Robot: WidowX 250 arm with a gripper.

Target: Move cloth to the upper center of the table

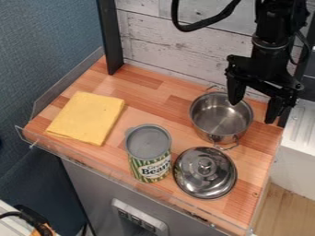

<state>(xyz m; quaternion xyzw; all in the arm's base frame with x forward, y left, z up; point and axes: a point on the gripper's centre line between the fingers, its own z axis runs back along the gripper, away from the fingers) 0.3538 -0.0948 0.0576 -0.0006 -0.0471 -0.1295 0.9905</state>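
Note:
My gripper [253, 107] hangs at the upper right, over the right part of the steel pot, with its two fingers spread wide and nothing between them. The yellow cloth [87, 117] lies folded and flat on the left side of the wooden table [145, 85], well to the left of the gripper. No part of the cloth is covered.
A steel pot [206, 121] stands at the right of the table, and its lid [205, 172] lies in front of it. A can [148, 153] stands between the cloth and the lid. A clear low rail runs along the front edge; a dark post [111, 39] rises at the back left.

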